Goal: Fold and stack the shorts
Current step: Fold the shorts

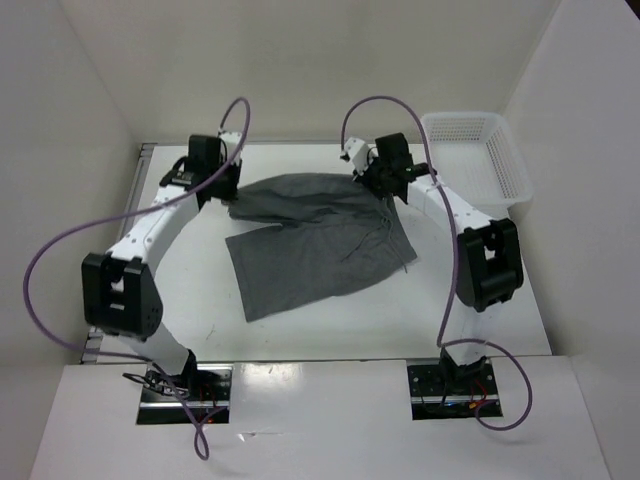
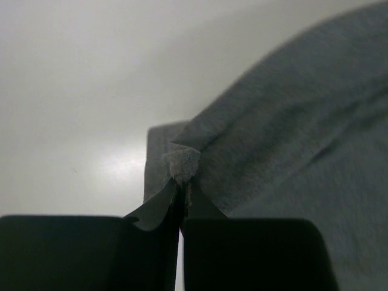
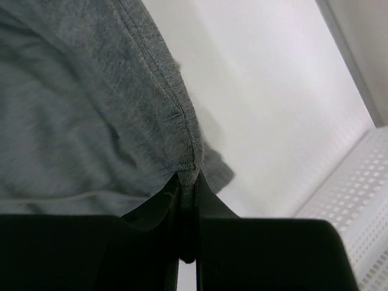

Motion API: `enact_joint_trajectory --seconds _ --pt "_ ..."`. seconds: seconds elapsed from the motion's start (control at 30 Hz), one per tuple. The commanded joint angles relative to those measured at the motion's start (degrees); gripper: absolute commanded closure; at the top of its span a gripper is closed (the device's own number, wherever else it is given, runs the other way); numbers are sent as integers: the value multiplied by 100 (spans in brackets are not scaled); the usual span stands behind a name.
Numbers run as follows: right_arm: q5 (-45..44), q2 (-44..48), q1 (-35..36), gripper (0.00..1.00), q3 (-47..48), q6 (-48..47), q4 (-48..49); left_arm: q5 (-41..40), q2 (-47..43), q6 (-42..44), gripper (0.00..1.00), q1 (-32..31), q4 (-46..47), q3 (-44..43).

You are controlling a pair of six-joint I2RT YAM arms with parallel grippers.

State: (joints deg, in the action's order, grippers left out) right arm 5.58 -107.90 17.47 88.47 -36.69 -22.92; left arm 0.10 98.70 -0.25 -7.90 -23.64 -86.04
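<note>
Left fingers (image 2: 91, 254) and right fingers (image 3: 260, 254) pinch far corners of the shorts (image 1: 310, 245) — soft, light cloth, likely to sag, best held by its hems.

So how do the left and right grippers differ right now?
The left gripper pinches a bunched corner of the grey soft cloth shorts; the right gripper pinches a stitched hem edge. The right gripper sits near the white plastic mesh basket; the left gripper sits far from it. Both are shut on the shorts.
</note>
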Motion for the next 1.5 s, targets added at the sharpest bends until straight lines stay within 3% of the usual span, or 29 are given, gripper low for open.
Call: enact_joint_trajectory --seconds 0.0,0.2,0.33,0.57,0.7,0.83,1.17,1.33,1.47 --pt "-75 795 247 100 -792 -506 -20 -80 -761 25 100 -203 97 1264" --pt "-145 1631 248 100 -1796 -1138 -344 -317 -1535 25 100 -265 -448 1651" --pt "-241 2061 248 100 -2683 -1420 -398 -493 -2108 25 100 -624 -721 2326" --pt "-129 2720 -25 100 -2931 -1569 -459 -704 -3250 25 100 -905 -957 3258" --pt "118 2844 -25 100 -3439 -1570 -459 -265 -3620 25 95 -1555 -1020 3978" --pt "-22 2993 -25 100 -3696 -1772 -398 287 -3673 25 91 -1627 -958 4253" --pt "233 3512 -25 100 -4188 -1991 -776 1221 -3735 25 90 -1627 -1240 4078" --pt "233 3635 -25 100 -3715 -2166 -977 1045 -3682 25 91 -1627 -1344 3254" --pt "180 3758 -25 100 -3600 -2597 -1442 1509 -3629 25 91 -1627 -1731 2979"
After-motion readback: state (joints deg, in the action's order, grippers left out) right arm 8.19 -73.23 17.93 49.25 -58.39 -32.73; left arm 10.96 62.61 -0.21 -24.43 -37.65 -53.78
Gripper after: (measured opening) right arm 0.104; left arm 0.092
